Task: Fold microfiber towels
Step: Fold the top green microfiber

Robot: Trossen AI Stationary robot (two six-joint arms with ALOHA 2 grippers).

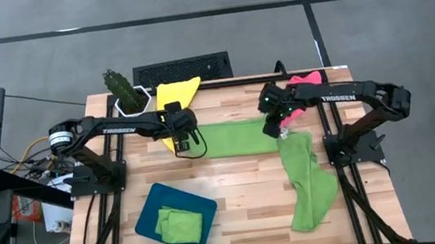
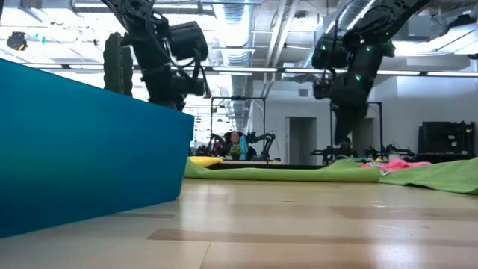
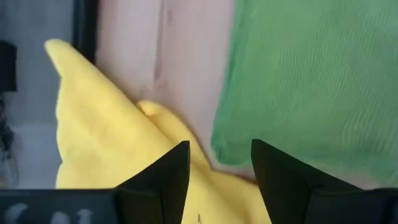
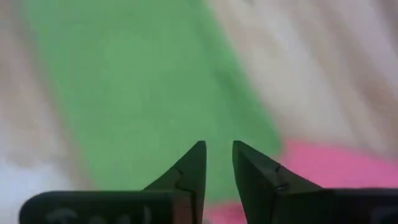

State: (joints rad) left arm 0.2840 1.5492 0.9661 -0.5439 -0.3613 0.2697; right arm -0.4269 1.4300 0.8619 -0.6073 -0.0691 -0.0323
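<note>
Across the far half of the desk [image 1: 252,208], seen from above, a green towel [image 1: 232,139] lies stretched flat between the two arms, each hand poised over one of its ends, likely so the cloth stays spread and square for a fold. The left hand [image 1: 189,141] hangs at the towel's left end, where it meets a yellow towel [image 1: 175,94] waiting by the potted cactus [image 1: 122,90]; the right hand [image 1: 277,123] hangs at the right end, beside a pink towel [image 1: 305,79]. Another green towel [image 1: 306,182] sprawls unfolded down the right side, and a folded green towel [image 1: 178,225] sits in the teal tray [image 1: 147,208], which looks like the place for finished work. From desk level, the tray's blue wall [image 2: 89,149] fills the left, the stretched towel [image 2: 261,173] lies low and flat on the wood, and both arms rise clear above it, so nothing is lifted. Past the left wrist, the fingers [image 3: 166,171] stand apart with nothing between them, released over the corner where green [image 3: 311,74] meets yellow [image 3: 93,130]. Past the right wrist, the fingers [image 4: 186,174] show a narrow empty gap, also released, over green cloth [image 4: 143,93] with pink [image 4: 336,165] at its edge. My judgement: one fold is set down and the next grip is not yet taken.
</note>
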